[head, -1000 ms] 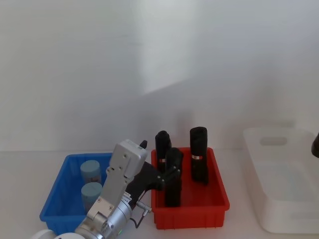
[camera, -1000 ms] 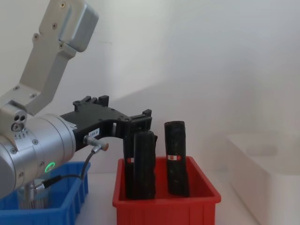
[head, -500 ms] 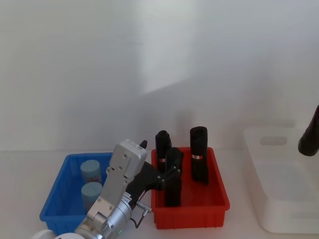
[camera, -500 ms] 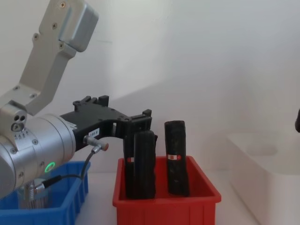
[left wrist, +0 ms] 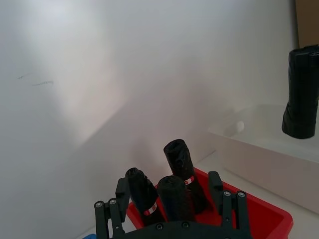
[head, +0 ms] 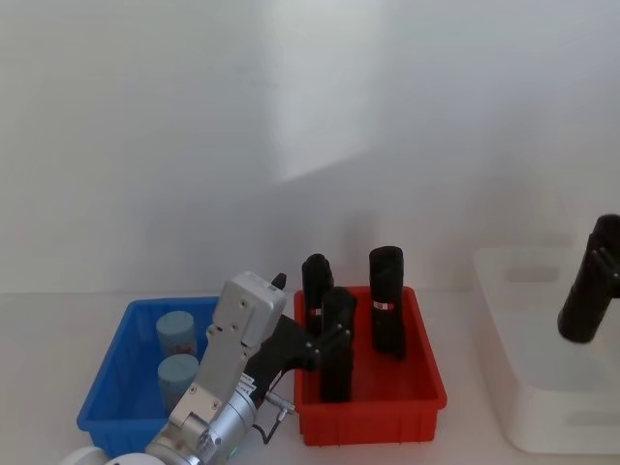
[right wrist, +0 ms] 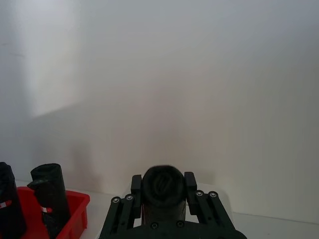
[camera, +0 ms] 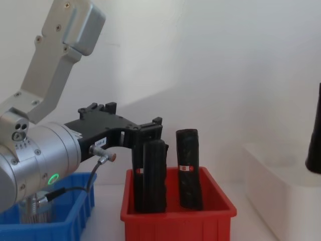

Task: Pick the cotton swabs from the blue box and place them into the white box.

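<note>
White-walled tabletop (head: 465,426): right gripper (right wrist: 163,180) clutches black roll (head: 586,295) over white box (head: 542,426); left gripper (left wrist: 168,185) agape

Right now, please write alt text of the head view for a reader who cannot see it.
The right gripper holds a black roll above the white box at right. The left gripper, open, sits by three black rolls in a red bin; two tubs of cotton swabs stand in the blue box.
</note>
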You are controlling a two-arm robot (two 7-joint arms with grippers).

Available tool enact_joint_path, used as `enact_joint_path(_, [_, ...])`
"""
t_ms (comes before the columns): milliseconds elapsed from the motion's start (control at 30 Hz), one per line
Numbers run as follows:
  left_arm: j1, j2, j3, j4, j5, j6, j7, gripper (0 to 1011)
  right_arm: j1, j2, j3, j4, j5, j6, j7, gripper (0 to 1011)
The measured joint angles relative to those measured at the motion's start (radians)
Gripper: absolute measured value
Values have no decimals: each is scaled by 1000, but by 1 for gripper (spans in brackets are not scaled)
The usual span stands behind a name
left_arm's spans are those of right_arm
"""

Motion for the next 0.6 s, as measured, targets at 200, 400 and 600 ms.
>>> enact_joint_path(200, [0,0,0,0,0,0,0,1000,7,-4,-2,13,4,5,8,632])
enact_joint_path(400, [0,0,0,0,0,0,0,1000,12,-7,-4,23,7,10,14,833])
enact_joint_path(600, [0,0,0,0,0,0,0,1000,15,-9,-5,29,9,12,17,987])
